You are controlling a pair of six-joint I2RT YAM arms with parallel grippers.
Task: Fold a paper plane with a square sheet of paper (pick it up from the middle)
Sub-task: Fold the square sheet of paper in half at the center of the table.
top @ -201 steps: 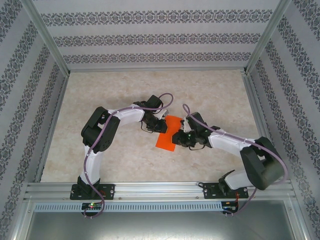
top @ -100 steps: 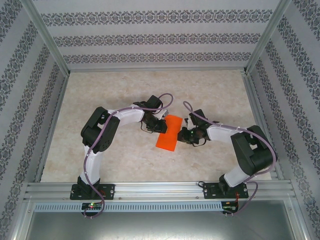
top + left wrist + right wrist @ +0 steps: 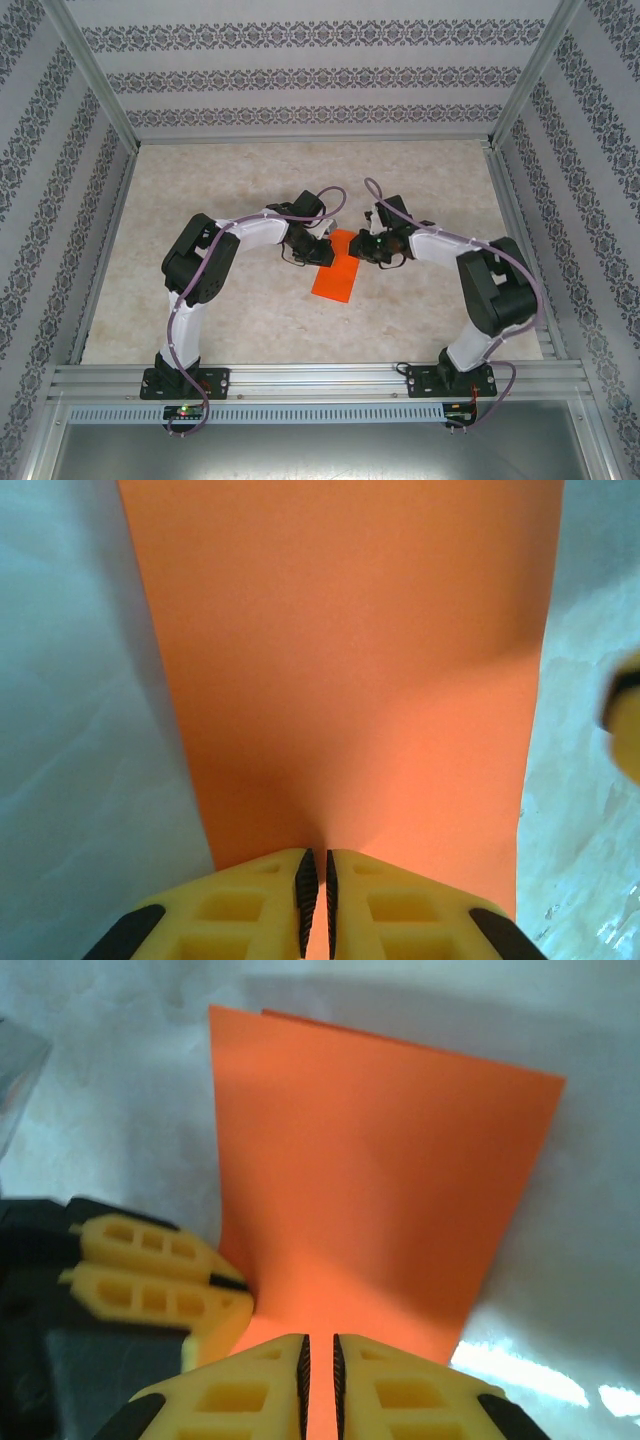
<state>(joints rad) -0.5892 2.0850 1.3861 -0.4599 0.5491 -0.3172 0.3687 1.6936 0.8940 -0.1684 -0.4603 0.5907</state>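
The square sheet of paper (image 3: pixel 337 272) is bright orange-red and lies folded double as a narrow rectangle on the table; it has no pointed paper plane shape. My left gripper (image 3: pixel 325 250) is at the strip's far left edge, shut on the paper (image 3: pixel 350 660), whose surface runs out from between the pads of the gripper (image 3: pixel 316 865). My right gripper (image 3: pixel 362 247) sits at the far right corner, facing the left one. Its jaws (image 3: pixel 319 1350) stand nearly together with the orange sheet (image 3: pixel 370 1160) between them. The left gripper's yellow fingers (image 3: pixel 150 1270) touch the paper close beside it.
The pale marbled table top (image 3: pixel 230 180) is framed by aluminium rails (image 3: pixel 310 378) and patterned walls. Both arms bend inward and meet near the table's middle. The right gripper shows as a yellow blur (image 3: pixel 628 715) at the edge of the left wrist view.
My right gripper has travelled from the strip's near right side up along its right edge to the far end. The left gripper and the paper have stayed put.
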